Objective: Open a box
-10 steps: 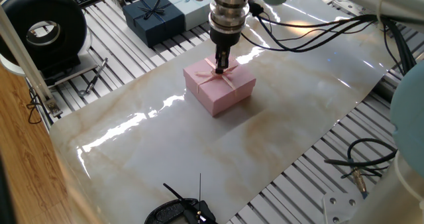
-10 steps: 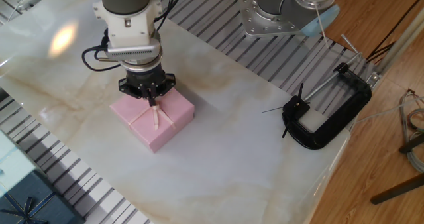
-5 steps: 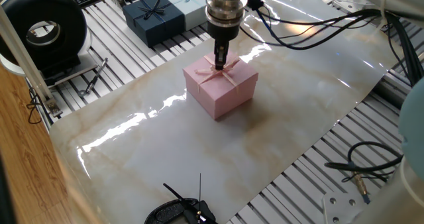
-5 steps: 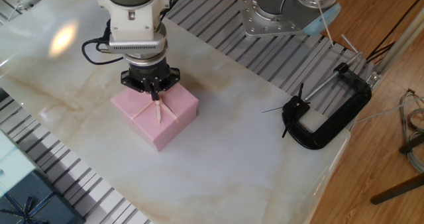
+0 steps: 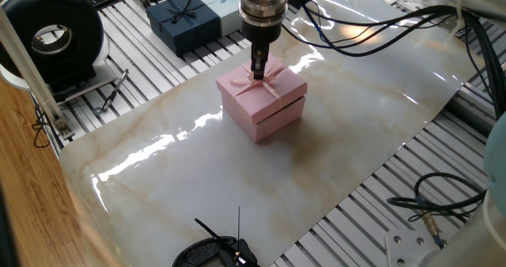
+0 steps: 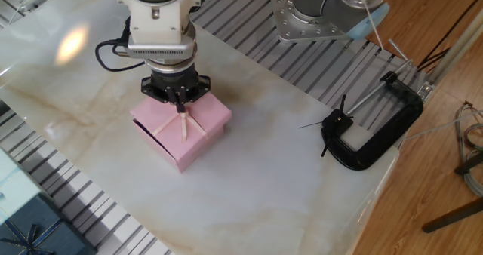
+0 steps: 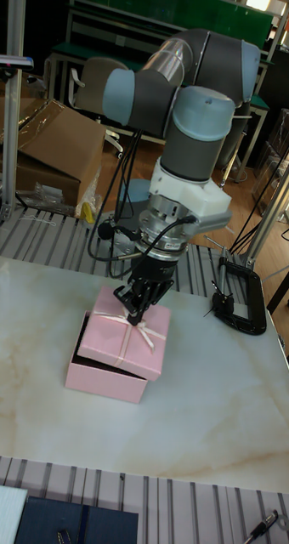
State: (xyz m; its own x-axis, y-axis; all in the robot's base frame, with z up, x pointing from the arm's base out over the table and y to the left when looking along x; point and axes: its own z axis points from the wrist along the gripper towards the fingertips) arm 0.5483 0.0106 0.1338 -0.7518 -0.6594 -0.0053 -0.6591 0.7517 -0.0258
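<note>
The pale pink box [image 5: 273, 118] stands on the marbled table [image 5: 198, 180]. Its lid [image 5: 247, 95] hangs a little above the base, with a dark gap showing along the near edge. In the tall fixed view the lid [image 7: 117, 341] sits raised and shifted off the base [image 7: 102, 380]. My gripper [image 5: 258, 72] points straight down over the lid's middle and is shut on the thin pink ribbon bow [image 6: 183, 124]. The other fixed view shows the gripper [image 6: 179, 108] above the box [image 6: 198, 142], and the tall fixed view shows the gripper [image 7: 138, 319] pinching the bow.
A dark navy gift box [image 5: 183, 20] and a light blue box [image 5: 227, 10] stand behind the arm. A black reel [image 5: 51, 34] sits at the far left. A black clamp [image 6: 373, 127] lies at the table edge. Loose cables [image 5: 439, 200] run along the right side.
The gripper has risen with the bow in it. The lid has come up off the base, and a dark gap has opened between them.
</note>
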